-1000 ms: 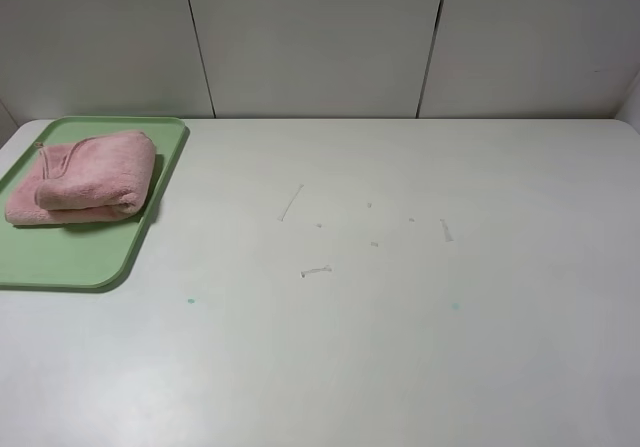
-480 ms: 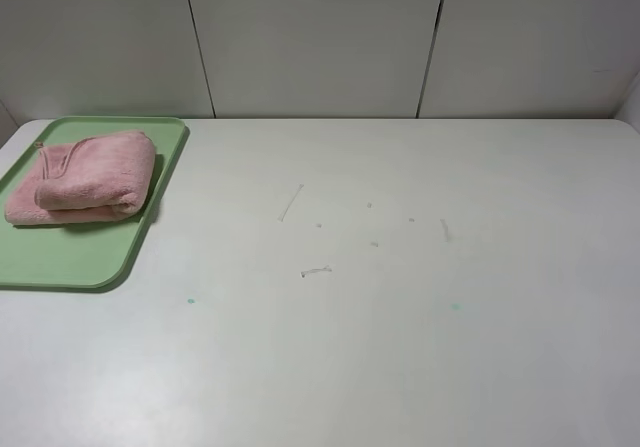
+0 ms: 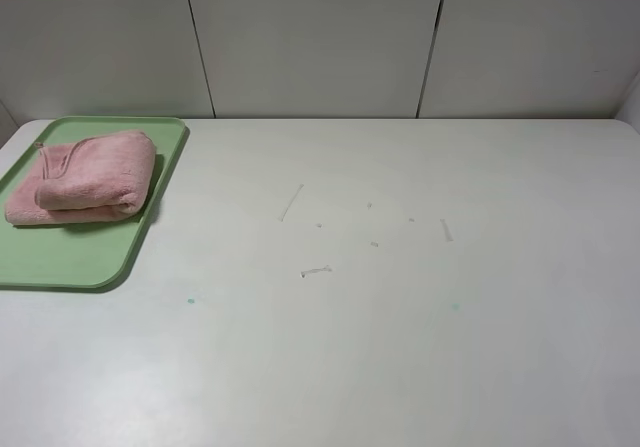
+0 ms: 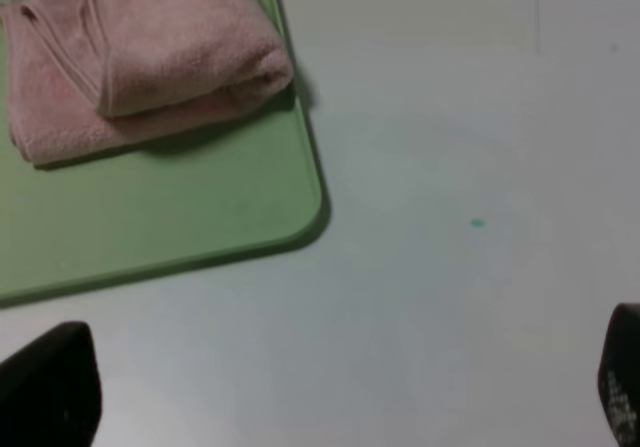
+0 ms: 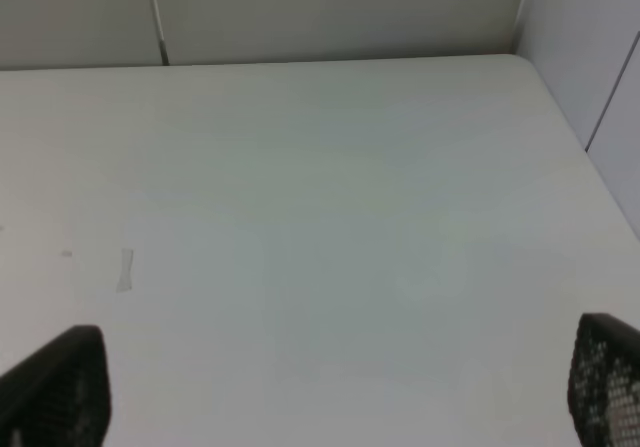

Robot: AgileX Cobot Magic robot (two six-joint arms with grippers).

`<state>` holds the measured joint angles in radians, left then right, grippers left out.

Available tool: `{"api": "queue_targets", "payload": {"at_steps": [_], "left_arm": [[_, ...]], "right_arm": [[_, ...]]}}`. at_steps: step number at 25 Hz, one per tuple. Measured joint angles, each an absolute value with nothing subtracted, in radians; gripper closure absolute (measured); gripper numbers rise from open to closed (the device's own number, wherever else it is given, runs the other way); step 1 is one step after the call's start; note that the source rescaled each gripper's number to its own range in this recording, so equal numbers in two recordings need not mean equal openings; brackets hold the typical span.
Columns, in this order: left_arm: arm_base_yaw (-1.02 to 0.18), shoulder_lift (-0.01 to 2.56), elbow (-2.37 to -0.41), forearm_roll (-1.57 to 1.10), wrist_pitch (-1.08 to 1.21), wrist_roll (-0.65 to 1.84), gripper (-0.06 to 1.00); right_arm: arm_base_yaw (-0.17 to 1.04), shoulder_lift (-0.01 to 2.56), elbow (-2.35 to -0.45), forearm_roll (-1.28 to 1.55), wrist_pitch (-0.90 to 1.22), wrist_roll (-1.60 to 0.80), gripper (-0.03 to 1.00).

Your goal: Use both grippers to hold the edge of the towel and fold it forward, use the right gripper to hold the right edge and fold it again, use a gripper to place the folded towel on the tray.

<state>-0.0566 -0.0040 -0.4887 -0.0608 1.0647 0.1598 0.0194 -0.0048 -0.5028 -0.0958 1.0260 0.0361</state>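
Note:
The pink towel (image 3: 85, 178) lies folded in a thick bundle on the light-green tray (image 3: 60, 262) at the table's far left. Its stitched hem (image 4: 97, 62) shows in the left wrist view, where the towel (image 4: 150, 52) covers the far part of the tray (image 4: 170, 217). Neither arm shows in the exterior high view. My left gripper (image 4: 335, 387) is open and empty, above the bare table just off the tray's near corner. My right gripper (image 5: 330, 387) is open and empty over the table's right part, far from the towel.
The white table (image 3: 400, 317) carries a few small scuffs and tape bits (image 3: 315, 270) near its middle. Grey wall panels (image 3: 315, 37) stand along the far edge. The table's right edge (image 5: 585, 147) shows in the right wrist view.

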Motion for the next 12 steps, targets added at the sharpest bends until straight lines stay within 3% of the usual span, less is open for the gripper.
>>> {"api": "queue_targets", "payload": {"at_steps": [12], "left_arm": [[-0.057,-0.006,-0.489,-0.061,1.065,0.198,-0.06]], "right_arm": [[0.019,-0.005,-0.503,-0.094,1.026,0.036,-0.03]]}}
